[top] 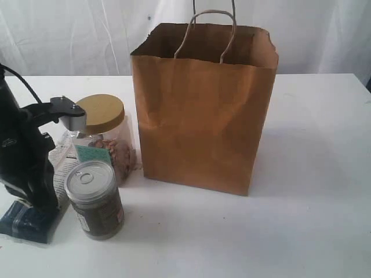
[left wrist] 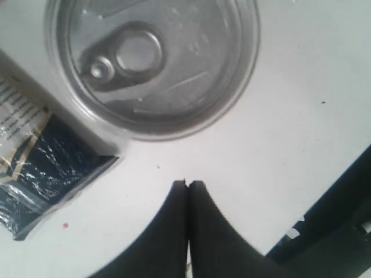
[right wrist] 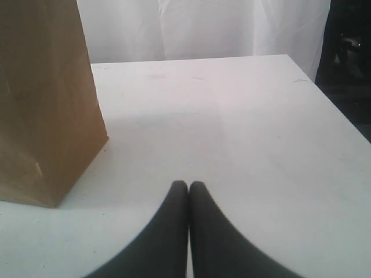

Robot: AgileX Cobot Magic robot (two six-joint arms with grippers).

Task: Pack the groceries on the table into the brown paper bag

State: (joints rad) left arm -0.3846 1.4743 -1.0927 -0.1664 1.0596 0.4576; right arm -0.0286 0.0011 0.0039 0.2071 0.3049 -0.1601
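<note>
Exterior view taken as the clock face, with the brown paper bag (top: 203, 110) upright at its centre on the table (top: 313, 202), mouth open, handles up. Cannot see into it from this angle, so cannot speak for any contents.

Toward nine o'clock of the bag, just beside its wall: tan-lidded clear jar (top: 107, 127), upright, lid on. Toward eight o'clock, nearer the camera and close in front of that jar: silver-lidded dark jar (top: 95, 200), upright, pull-tab top. Further out at eight o'clock, lying flat: long white-and-navy packet (top: 29, 223), partly hidden behind the left arm (top: 23, 162). No other groceries visible on the tabletop, none at three o'clock of the bag.

Left gripper (left wrist: 188, 184): clenched tight, tips pressed together with nothing between, over bare table just beside the silver-lidded dark jar and near the packet's navy end. Grasping nothing. Right gripper (right wrist: 189, 184): likewise clenched and empty, held well above table height on the three o'clock side, pointing nearly level, out of the exterior view and well away from the bag.

Judged far from finished: at least three items outside the bag, none held. Likely next: open the left jaws, take one of the near items, lift it over the bag's rim. Worth minding there the soft paper wall and the upright handles.
</note>
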